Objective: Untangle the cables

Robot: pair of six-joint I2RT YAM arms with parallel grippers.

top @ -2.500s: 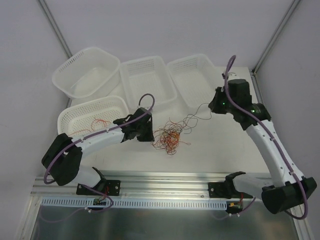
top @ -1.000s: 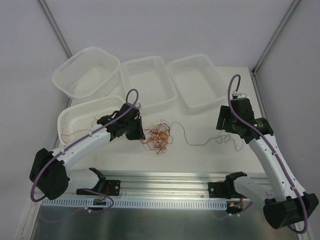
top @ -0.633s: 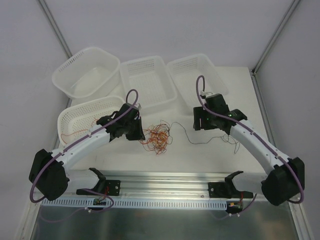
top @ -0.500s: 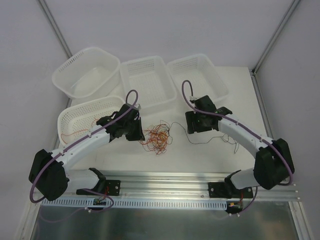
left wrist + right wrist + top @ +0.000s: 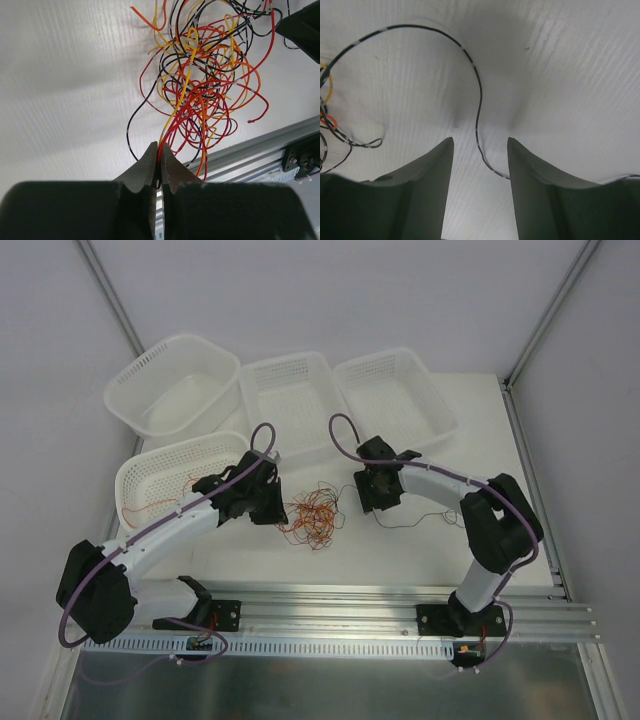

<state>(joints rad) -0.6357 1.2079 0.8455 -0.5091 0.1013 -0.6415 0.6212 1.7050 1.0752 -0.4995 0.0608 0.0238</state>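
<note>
Several cables in left tool, right tool agape.

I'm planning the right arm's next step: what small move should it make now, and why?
Probably close the right gripper on the black cable: its open jaws straddle that strand on the table, while the left gripper, shut, holds the tangle by its edge.

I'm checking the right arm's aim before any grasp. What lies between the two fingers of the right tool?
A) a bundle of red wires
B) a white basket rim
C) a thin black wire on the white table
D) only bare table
C: the right wrist view shows the thin black wire running down between the fingers of the open right tool, on the white table.
</note>
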